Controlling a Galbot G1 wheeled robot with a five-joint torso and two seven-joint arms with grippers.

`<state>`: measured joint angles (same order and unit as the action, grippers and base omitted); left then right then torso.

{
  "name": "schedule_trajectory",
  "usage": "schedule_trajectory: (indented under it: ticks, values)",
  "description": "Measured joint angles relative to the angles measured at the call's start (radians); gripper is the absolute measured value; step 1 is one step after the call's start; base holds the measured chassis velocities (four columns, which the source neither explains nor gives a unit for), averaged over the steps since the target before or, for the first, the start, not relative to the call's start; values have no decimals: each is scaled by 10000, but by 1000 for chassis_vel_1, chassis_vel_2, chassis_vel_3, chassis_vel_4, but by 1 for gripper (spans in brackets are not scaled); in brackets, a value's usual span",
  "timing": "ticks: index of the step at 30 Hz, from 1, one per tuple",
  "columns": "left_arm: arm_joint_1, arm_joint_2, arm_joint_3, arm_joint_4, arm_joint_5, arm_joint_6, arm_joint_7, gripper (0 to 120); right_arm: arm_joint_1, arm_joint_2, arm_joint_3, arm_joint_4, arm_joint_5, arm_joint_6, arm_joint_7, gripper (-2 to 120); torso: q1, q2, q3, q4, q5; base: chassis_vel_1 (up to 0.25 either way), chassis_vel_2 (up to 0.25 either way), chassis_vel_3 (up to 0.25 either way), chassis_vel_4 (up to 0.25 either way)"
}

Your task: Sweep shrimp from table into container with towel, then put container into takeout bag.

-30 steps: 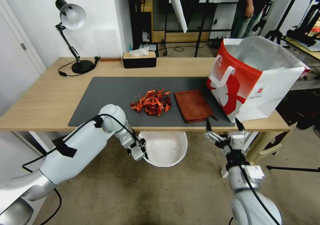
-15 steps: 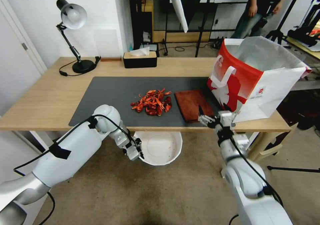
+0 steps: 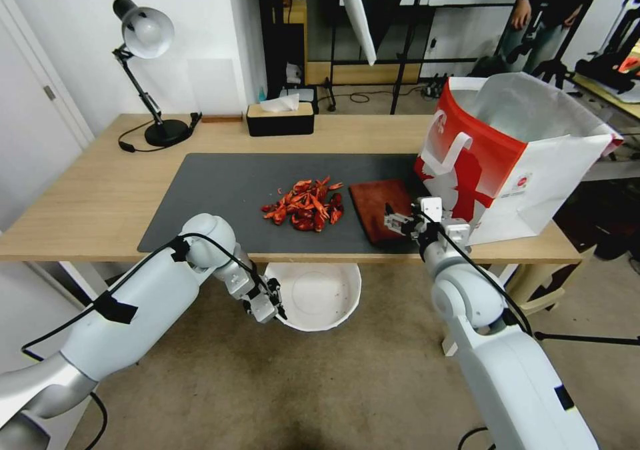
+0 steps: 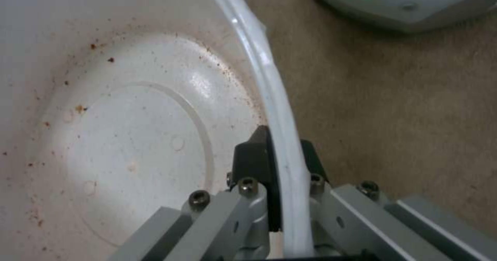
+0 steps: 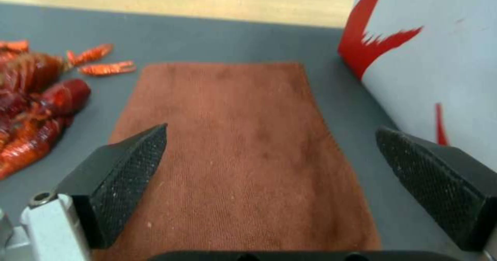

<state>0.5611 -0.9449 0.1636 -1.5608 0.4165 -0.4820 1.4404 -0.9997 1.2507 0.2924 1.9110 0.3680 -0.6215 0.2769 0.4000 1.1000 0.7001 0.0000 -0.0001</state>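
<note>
The container [image 3: 319,295] is held below the bench [image 3: 87,197] edge, its rim clamped by the left gripper [image 3: 270,303]. The right gripper [image 3: 408,218], jaws apart, is poised over the towel [image 3: 373,207], at 3 o'clock of the shrimp [image 3: 305,205]. No writing is legible.

White walls — beige carpet [image 3: 373,383]

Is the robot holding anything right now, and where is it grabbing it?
Yes. The left gripper pinches the white container by its rim, below the table edge. The right gripper is open over the towel, holding nothing.
</note>
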Motion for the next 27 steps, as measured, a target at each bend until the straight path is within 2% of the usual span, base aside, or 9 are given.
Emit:
schedule_trajectory:
  ticks: [13, 22, 27]
  values:
    - [88, 151, -142, 38, -8, -153, -316, 0, 660, -337, -374, -405, 1148, -923, 184, 100, -1, 0, -1, -1, 0, 0, 0, 0, 0]
    - [133, 204, -197, 46, -36, -182, -343, 0, 888, -471, -567, -606, 1376, -1134, 195, 100, -1, 0, -1, 0, 1, 0, 0, 0, 0]
    - [136, 184, -202, 6, -47, -195, -348, 0, 978, -429, -704, -746, 1488, -1136, 255, 87, 0, 0, -1, 0, 1, 0, 0, 0, 0]
